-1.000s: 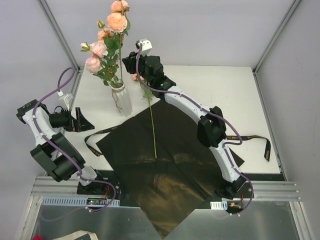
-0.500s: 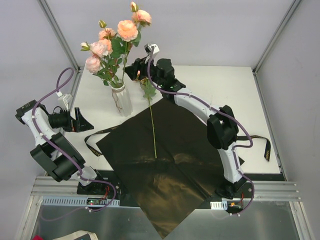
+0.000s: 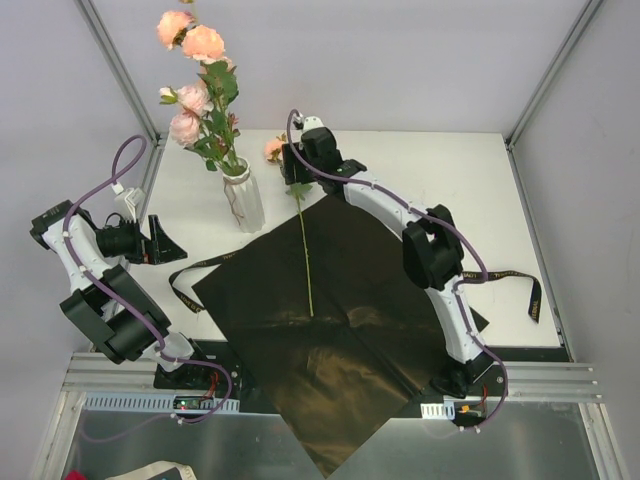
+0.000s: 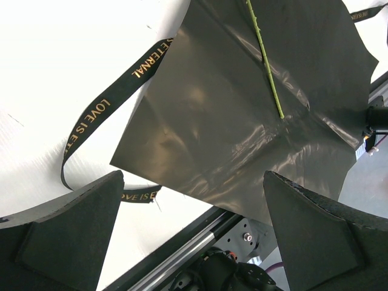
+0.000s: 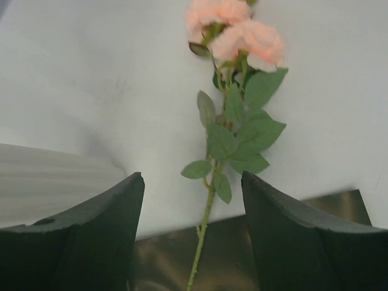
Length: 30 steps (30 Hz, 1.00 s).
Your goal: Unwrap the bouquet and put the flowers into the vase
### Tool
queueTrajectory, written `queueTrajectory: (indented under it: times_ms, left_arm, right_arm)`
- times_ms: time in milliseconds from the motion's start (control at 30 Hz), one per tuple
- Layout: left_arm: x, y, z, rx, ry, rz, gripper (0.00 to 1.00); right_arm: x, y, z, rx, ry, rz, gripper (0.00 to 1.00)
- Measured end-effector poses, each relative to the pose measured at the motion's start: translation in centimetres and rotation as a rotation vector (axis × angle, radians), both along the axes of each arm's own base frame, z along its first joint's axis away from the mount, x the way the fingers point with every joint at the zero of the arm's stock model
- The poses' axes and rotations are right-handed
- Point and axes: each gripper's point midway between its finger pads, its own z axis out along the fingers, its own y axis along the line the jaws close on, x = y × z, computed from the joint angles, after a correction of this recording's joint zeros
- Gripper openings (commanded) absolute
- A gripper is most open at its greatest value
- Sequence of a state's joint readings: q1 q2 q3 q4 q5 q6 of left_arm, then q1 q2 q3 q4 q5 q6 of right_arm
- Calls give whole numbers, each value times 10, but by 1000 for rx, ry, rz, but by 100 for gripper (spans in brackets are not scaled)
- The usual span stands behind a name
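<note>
Both the right fingers (image 5: 91,230) and the left fingers (image 4: 66,236) are spread. A grip on the leaves (image 5: 242,142) only may drop the rose (image 5: 248,39).

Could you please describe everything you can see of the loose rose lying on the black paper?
The loose rose has two peach-pink blooms, a cluster of green leaves and a long, thin green stem. It lies flat, blooms pointing away from the arms. Its lower stem rests on the black paper, while the leaves and blooms lie on the white table beyond the paper's far edge. The right fingers hang open on either side of the stem, not touching it.
</note>
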<state>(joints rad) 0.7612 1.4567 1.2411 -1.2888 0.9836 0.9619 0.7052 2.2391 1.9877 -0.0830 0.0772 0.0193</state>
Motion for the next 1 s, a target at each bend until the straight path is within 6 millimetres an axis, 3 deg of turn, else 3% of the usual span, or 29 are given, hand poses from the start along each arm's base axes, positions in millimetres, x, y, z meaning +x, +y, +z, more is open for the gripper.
queueTrajectory:
  times_ms: [167,333,800,1000]
  left_arm:
    - [0,0,0,0,1,0,99]
    - [0,0,0,-1,1,0,99]
    - [0,0,0,-2,2,0,99]
    - [0,0,-1,-1,3,0,99]
  right_arm:
    - [-7,-14,-65,-160,133,-11,67]
    - [-15,-22,-97,-243,212,-12,64]
    - [-22,-13,-129,-262,308,21,56]
    - [-23,-7,-137,-269,335,16,45]
